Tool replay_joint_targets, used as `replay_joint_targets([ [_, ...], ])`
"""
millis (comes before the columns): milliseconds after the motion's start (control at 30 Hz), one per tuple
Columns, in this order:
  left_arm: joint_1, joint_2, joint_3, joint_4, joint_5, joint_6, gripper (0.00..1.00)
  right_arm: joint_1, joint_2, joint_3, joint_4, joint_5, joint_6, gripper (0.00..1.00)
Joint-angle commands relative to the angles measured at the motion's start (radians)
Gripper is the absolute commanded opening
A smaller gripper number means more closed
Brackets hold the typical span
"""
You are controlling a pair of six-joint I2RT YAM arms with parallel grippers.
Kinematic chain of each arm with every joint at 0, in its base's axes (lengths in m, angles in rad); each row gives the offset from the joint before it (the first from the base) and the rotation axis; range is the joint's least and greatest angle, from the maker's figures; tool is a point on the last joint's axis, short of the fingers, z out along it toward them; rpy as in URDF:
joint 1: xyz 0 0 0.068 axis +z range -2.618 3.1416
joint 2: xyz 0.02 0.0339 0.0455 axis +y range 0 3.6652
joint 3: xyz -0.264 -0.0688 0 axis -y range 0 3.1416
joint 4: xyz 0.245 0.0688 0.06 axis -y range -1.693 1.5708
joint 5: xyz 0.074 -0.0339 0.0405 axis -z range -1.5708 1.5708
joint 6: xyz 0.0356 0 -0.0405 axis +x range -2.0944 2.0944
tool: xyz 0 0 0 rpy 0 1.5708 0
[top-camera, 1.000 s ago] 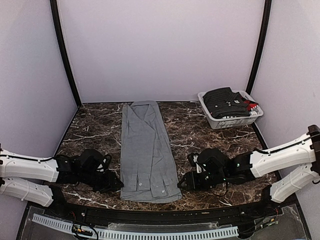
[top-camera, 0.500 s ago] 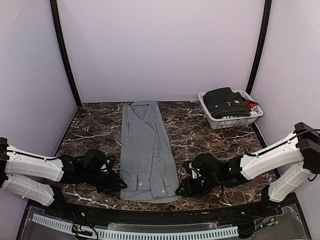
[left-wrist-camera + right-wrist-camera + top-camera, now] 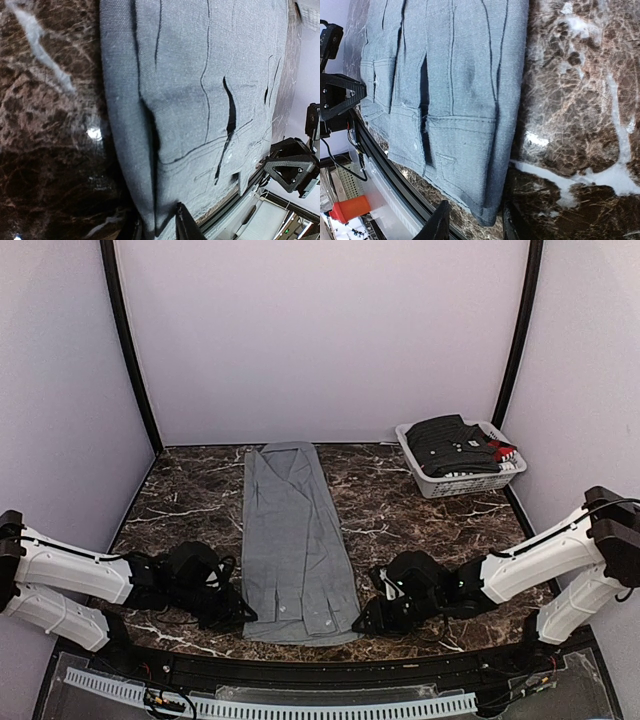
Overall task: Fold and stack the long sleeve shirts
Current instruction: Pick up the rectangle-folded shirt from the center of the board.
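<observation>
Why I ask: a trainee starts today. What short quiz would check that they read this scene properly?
1. True or false: the grey shirt lies crumpled in a heap.
2. Where does the white basket stand? A) far right corner B) far left corner C) between the two arms
3. Fill in: the left tool and the right tool sit at the shirt's two ____ corners (near or far).

Key: 1 false, it lies flat in a long narrow strip. 2 A. 3 near.
</observation>
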Motion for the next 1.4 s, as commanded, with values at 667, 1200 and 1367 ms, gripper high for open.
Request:
replay_joint_targets([
  [667,-0.008,-0.069,-0.023,-0.057,0.074,-0.005,0.02,-0.039,0.108,0.107,-0.002,-0.067,-0.068,0.02],
  [1200,0.130,-0.194,0.136,-0.115,0.060,-0.001,0.00,-0.158,0.089,0.346,-0.112,-0.067,-0.140,0.00],
  [1367,0.236,-0.176,0.163,-0.066,0.085,-0.009,0.00,-0.232,0.140,0.435,-0.110,-0.073,-0.164,0.00],
])
